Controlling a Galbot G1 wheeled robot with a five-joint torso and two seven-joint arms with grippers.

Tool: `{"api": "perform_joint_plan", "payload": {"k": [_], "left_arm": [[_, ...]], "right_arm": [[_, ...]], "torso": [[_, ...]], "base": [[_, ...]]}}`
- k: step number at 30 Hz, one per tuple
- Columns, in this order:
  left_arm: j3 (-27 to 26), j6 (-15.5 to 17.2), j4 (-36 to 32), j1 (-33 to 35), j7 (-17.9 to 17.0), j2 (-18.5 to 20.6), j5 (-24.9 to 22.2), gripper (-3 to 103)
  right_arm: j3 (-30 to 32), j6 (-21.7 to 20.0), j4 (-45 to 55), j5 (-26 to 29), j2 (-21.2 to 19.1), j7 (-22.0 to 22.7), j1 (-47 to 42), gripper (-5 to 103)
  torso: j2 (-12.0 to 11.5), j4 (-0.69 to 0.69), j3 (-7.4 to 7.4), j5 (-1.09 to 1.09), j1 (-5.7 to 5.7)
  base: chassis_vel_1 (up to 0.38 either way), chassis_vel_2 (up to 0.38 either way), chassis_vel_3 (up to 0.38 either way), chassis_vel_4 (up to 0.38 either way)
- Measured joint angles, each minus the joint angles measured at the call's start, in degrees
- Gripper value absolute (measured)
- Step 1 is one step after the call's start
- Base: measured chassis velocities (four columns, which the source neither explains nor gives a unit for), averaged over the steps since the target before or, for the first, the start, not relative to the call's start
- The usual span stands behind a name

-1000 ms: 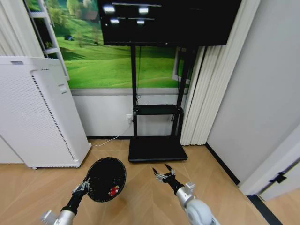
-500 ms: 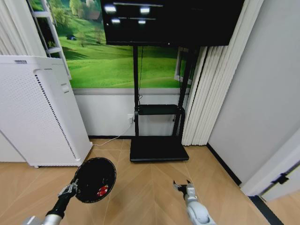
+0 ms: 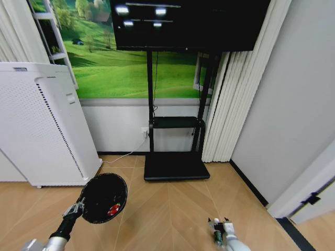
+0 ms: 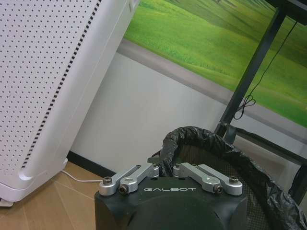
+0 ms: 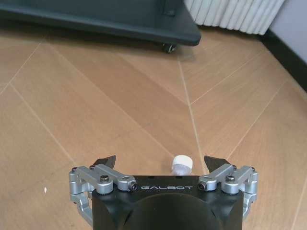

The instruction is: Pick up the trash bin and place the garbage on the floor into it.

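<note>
Parquet floor (image 5: pixel 120 96), bottle (image 5: pixel 182 165) lying between my right gripper (image 5: pixel 163 165) fingers, spread wide, cap pointing away. Left gripper (image 4: pixel 165 171) pinches the trash bin (image 4: pixel 225 163) rim, farther off.

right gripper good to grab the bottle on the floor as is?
Probably yes. The right gripper is open, its fingers on either side of the bottle, whose white cap shows between them on the bare floor. Nothing lies in the way. The left gripper holds the trash bin well aside.
</note>
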Motion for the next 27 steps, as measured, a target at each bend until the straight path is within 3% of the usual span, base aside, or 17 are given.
{"api": "perform_joint_plan", "payload": {"k": [15,17,18,19,22,27], "left_arm": [[0.41,0.10,-0.44,-0.38,0.07,1.20,-0.97,8],[0.48,0.11,-0.35,-0.56,0.06,1.33,-1.02,8],[0.97,0.12,0.01,-0.76,-0.02,1.15,-0.82,8],[1.25,0.12,0.02,-0.85,-0.06,0.94,-0.66,8],[1.45,0.12,0.02,-0.89,-0.09,0.84,-0.54,8],[1.75,0.03,0.10,-1.01,-0.13,0.74,-0.32,8]], "right_arm": [[-0.78,2.71,-15.47,-2.85,1.12,-1.25,3.66,103],[-0.22,3.05,-15.80,-2.42,0.95,-1.59,3.33,93],[0.25,3.18,-14.85,-1.55,0.78,-1.73,2.58,78],[0.30,3.18,-14.63,-1.41,0.78,-1.72,2.52,72],[0.33,3.18,-14.60,-1.34,0.81,-1.72,2.50,66],[0.42,3.07,-13.71,-0.30,0.70,-1.76,2.34,44]], "torso": [[0.00,0.00,0.00,0.00,0.00],[0.00,-0.01,0.00,-0.01,0.00],[0.00,0.00,0.00,-0.01,-0.01],[0.00,0.00,0.00,-0.01,-0.01],[0.00,0.01,0.00,-0.01,0.00],[0.00,0.00,0.00,0.00,0.00]], "base": [[0.000,0.000,0.000,0.000],[0.000,0.000,0.000,0.000],[0.000,0.000,0.000,0.000],[0.000,0.000,0.000,0.000],[0.000,0.000,0.000,0.000],[0.000,0.000,0.000,0.000]]}}
